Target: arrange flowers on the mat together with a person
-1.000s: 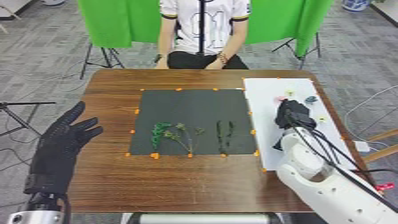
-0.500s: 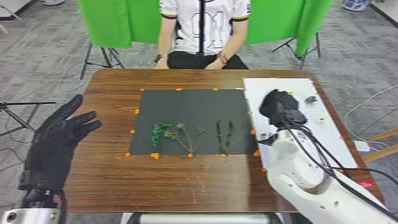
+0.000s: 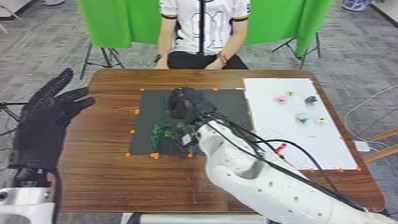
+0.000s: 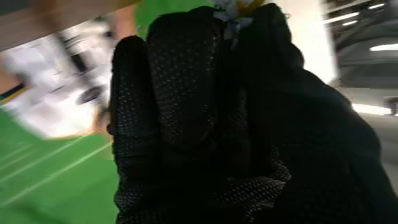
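My right hand (image 3: 188,106) is over the upper-left part of the dark mat (image 3: 229,100), its arm crossing the mat's lower right. In the right wrist view my right hand (image 4: 187,85) pinches a pale flower (image 4: 238,9) with a yellow part between its fingertips. A leafy green sprig (image 3: 158,136) lies on the mat at the lower left, with another sprig beside it partly under the hand. Pink (image 3: 282,99), yellow (image 3: 290,92) and dark bluish (image 3: 311,99) flowers lie on the white sheet (image 3: 266,125). My left hand (image 3: 43,112) stays open left of the table.
A pale bluish flower (image 3: 302,118) and a cream one (image 3: 322,120) also lie on the white sheet. Orange tabs mark the mat's edges. Across the brown table (image 3: 111,180) sits a person, both hands low in the lap.
My right hand has moved left from the white sheet to over the mat, uncovering the flowers there and hiding some stems. My left hand has shifted slightly left and up.
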